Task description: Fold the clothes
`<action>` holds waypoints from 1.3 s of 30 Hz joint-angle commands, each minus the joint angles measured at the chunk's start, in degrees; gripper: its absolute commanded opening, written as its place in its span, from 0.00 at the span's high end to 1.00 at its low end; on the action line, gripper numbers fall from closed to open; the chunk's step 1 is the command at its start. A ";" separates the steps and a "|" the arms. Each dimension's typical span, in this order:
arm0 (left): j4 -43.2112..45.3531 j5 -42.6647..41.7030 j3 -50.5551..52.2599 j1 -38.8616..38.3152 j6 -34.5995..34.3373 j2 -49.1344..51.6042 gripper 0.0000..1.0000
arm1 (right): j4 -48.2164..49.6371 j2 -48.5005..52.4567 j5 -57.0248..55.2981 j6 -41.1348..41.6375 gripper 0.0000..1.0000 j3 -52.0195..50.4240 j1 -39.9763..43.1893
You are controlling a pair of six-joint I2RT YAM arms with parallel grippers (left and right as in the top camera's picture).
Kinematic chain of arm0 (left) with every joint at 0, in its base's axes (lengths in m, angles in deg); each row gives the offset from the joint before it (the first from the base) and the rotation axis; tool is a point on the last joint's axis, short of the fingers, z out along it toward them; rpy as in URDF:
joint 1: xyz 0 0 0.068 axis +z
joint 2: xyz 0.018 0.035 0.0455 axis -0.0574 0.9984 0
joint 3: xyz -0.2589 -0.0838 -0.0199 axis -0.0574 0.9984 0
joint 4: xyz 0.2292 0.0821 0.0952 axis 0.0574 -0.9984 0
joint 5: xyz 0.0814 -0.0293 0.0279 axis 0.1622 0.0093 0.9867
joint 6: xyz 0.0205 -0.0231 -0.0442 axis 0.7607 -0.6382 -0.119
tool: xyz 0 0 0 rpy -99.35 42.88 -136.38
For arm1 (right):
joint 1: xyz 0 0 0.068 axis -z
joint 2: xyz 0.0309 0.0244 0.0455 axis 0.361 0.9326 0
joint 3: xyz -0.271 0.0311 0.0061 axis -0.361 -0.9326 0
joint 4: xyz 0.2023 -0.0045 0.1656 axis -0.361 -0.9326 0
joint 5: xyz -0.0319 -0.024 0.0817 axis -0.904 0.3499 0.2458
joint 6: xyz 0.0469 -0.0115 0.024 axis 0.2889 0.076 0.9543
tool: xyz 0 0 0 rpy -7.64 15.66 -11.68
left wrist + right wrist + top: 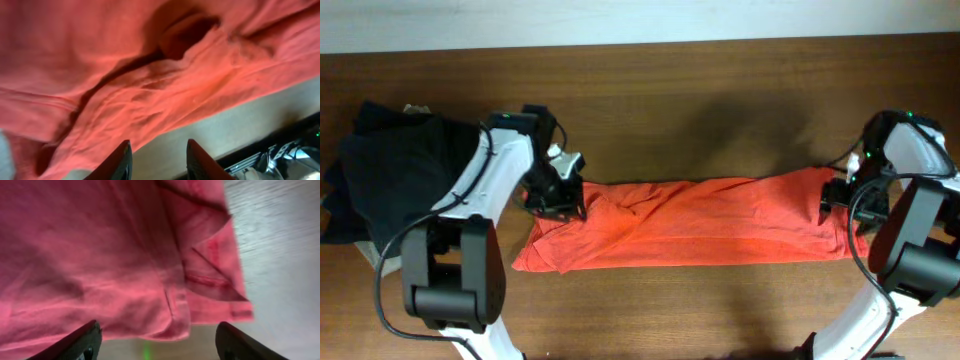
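Observation:
The red-orange T-shirt (690,220) lies on the wooden table folded into a long band running left to right; its printed logo is hidden. My left gripper (558,200) sits at the band's upper left end. In the left wrist view its fingers (157,159) are open with nothing between them, just off the shirt's edge (150,85). My right gripper (840,200) sits at the band's right end. In the right wrist view its fingers (157,342) are wide open and empty, with the shirt's hem and a sleeve (150,270) just beyond them.
A pile of dark garments (395,170) with a bit of beige cloth under it lies at the table's left side, beside the left arm. The wooden table (700,120) shows behind and in front of the shirt. A pale wall strip runs along the far edge.

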State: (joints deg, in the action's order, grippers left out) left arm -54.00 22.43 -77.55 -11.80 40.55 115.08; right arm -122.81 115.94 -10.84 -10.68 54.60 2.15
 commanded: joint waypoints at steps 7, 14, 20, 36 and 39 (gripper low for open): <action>21.16 5.01 16.06 0.04 -7.08 -1.01 0.60 | 6.34 -1.73 6.80 -3.13 0.20 -3.19 1.79; 29.05 10.08 19.69 0.81 -8.35 -0.96 0.53 | 10.58 -1.73 10.47 -3.17 0.20 -5.35 1.53; 31.30 9.84 19.69 4.37 -8.31 -0.96 0.52 | 15.76 -1.73 10.67 -3.04 0.27 -6.91 -1.57; 30.80 1.14 12.31 11.34 -4.85 -7.17 0.43 | 14.69 -6.16 13.22 -10.73 0.14 2.51 -7.13; 29.18 1.14 11.89 11.26 -4.90 -13.00 0.42 | 15.13 -6.38 12.57 -18.12 0.07 2.99 -7.13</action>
State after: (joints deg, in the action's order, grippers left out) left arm -23.64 24.27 -63.86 -0.85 34.71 108.94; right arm -107.84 111.37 1.64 -20.74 56.26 -5.17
